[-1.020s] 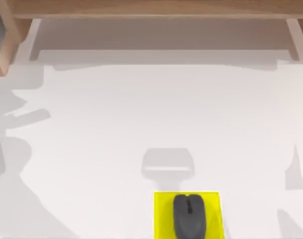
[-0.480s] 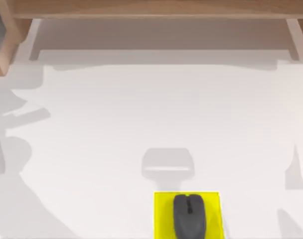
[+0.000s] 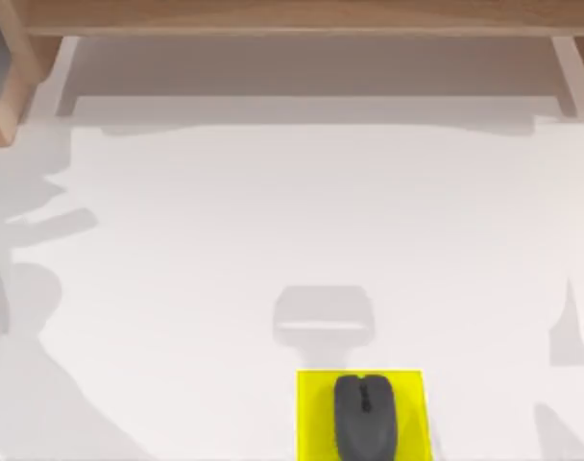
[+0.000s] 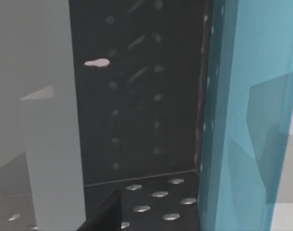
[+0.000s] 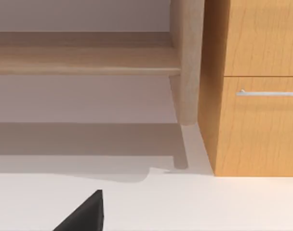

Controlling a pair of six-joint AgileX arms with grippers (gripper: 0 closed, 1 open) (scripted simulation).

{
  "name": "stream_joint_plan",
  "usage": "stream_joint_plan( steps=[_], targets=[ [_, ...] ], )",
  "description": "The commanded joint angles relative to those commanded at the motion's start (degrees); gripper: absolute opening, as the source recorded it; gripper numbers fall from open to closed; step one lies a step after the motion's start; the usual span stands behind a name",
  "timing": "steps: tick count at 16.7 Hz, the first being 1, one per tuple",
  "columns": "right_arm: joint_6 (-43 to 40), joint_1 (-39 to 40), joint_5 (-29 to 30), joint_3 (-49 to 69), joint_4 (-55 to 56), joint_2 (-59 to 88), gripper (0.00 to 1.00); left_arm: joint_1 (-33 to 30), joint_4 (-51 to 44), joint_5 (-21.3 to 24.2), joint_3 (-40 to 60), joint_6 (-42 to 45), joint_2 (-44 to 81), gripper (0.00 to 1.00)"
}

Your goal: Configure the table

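The white table (image 3: 273, 211) spreads across the top view, with arm shadows along its left and right sides. At its near edge a dark grey mouse (image 3: 365, 418) lies on a small yellow pad (image 3: 313, 413). In the left wrist view, a black part of my left gripper (image 4: 105, 216) sits close to a dark studded wall (image 4: 137, 96), a translucent blue panel (image 4: 247, 115) and a grey panel (image 4: 45, 110). The right wrist view has a black part of my right gripper (image 5: 84, 214) low over the table (image 5: 209, 202), facing the shelf.
A light wooden shelf frame (image 3: 292, 19) runs along the far edge, with legs (image 5: 187, 62) standing on the table. A wooden drawer unit (image 5: 257, 86) with a metal handle (image 5: 267, 93) stands beside the leg. A wooden box (image 3: 9, 96) sits at the far left.
The shadows at the table's left side have shifted slightly. The mouse and the yellow pad have not moved.
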Motion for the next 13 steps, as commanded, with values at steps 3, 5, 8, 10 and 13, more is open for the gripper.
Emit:
stream_joint_plan(
  steps=[3, 5, 8, 10, 13],
  targets=[
    [0.0, 0.0, 0.0, 0.0, 0.0, 0.0, 1.00, 0.0, 0.0, 0.0, 0.0, 0.0, 0.0, 1.00],
    [0.0, 0.0, 0.0, 0.0, 0.0, 0.0, 1.00, 0.0, 0.0, 0.0, 0.0, 0.0, 0.0, 1.00],
    [0.0, 0.0, 0.0, 0.0, 0.0, 0.0, 1.00, 0.4, 0.3, 0.3, -0.8, 0.1, -0.9, 1.00],
    [0.0, 0.0, 0.0, 0.0, 0.0, 0.0, 1.00, 1.2, 1.0, 1.1, -3.1, 0.3, -3.0, 1.00],
    [0.0, 0.0, 0.0, 0.0, 0.0, 0.0, 1.00, 2.8, 2.1, 2.5, -7.3, 0.8, -6.0, 1.00]
  ],
)
